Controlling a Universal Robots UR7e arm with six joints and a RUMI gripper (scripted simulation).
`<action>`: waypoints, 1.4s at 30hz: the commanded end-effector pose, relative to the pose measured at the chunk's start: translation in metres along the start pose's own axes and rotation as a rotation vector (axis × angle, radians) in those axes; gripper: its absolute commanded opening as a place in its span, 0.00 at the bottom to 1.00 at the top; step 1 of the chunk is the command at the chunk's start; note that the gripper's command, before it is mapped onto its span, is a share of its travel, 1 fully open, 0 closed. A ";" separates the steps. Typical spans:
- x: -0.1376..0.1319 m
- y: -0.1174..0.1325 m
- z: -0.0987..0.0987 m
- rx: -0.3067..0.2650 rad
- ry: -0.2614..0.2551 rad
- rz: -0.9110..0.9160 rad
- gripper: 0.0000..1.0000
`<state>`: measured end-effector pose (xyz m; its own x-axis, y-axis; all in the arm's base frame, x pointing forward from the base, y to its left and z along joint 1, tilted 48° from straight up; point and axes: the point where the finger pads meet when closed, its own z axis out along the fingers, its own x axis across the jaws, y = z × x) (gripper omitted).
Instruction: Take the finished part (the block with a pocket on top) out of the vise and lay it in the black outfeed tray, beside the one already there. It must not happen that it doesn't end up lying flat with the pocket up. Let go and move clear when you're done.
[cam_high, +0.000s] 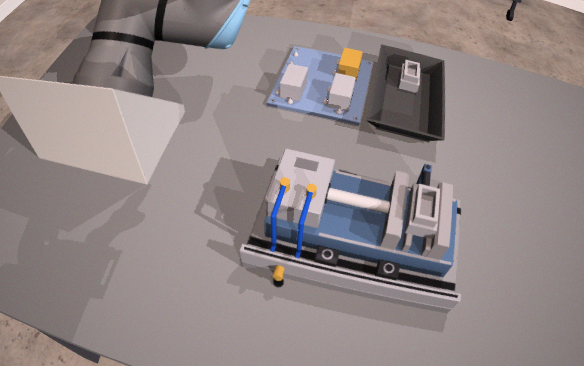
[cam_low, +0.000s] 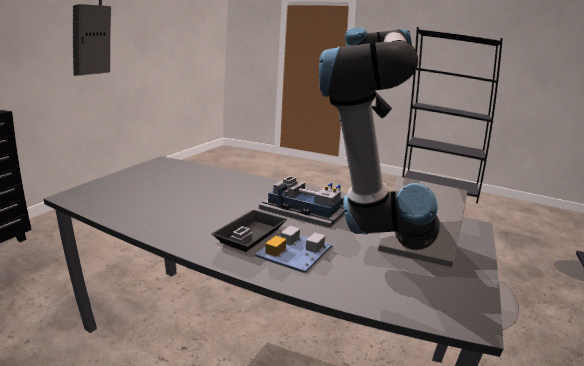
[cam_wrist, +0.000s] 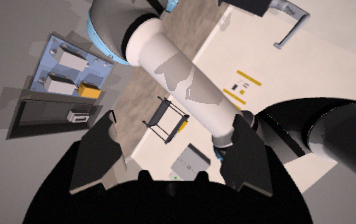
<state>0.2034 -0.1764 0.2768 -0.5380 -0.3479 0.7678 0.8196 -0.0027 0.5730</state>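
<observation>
The finished part (cam_high: 427, 207) (cam_low: 288, 183), a grey block with a pocket on top, stands upright between the jaws at one end of the blue vise (cam_high: 357, 220) (cam_low: 305, 199). The black outfeed tray (cam_high: 400, 107) (cam_low: 260, 220) (cam_wrist: 40, 112) lies behind the vise and holds another pocketed block (cam_high: 410, 75) (cam_low: 242, 232) (cam_wrist: 78, 117) near one end. My gripper (cam_wrist: 175, 113) is open and empty. It is held high in the air, far from the vise, and its camera looks across my own arm. The gripper does not show in the top view.
A blue fixture plate (cam_high: 317, 95) (cam_low: 295, 260) (cam_wrist: 42, 70) beside the tray carries two grey blocks (cam_high: 293, 80) (cam_high: 342, 89) and an orange block (cam_high: 350, 60) (cam_low: 275, 245). A white panel (cam_high: 85, 125) stands by my base. A black shelf rack (cam_low: 450, 110) stands behind the table.
</observation>
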 end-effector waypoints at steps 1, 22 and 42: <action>0.000 0.000 0.000 0.000 -0.001 0.000 1.00; -0.004 0.000 -0.001 0.006 -0.008 -0.003 1.00; -0.168 -0.008 -0.047 0.287 -0.325 -0.177 1.00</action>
<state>0.2658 -0.1649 0.1746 -0.6769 -0.1316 0.7243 0.7055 0.1648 0.6893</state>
